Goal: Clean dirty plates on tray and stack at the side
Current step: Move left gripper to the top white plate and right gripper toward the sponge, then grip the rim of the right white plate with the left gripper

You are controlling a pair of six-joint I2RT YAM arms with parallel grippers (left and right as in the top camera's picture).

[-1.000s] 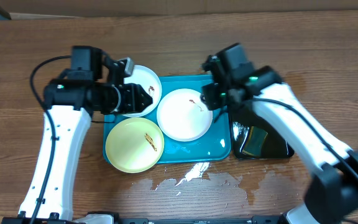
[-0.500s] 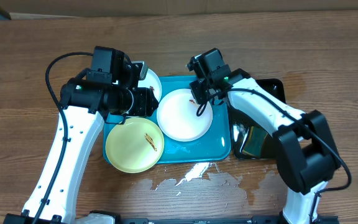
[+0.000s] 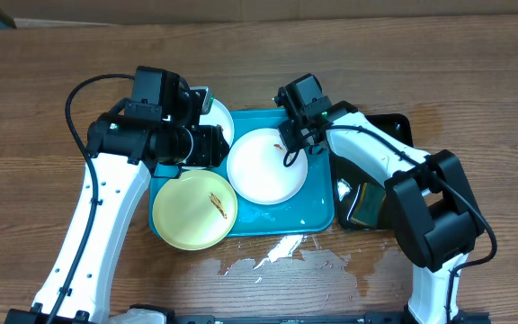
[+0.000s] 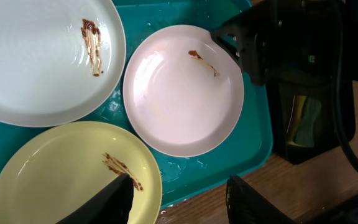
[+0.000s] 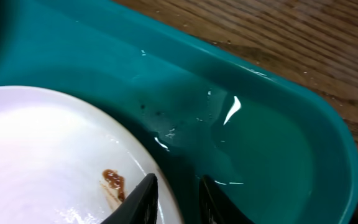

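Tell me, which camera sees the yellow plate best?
Overhead: the whole yellow plate shows there, rim and brown smear included. The left wrist view is closer but cuts off its lower part. The right wrist view misses it entirely.

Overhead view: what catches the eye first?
A turquoise tray mid-table carries three brown-smeared plates: a yellow plate at lower left, a central white plate, and a corner white plate partly under the left arm. The right tool is at the central white plate's rim.
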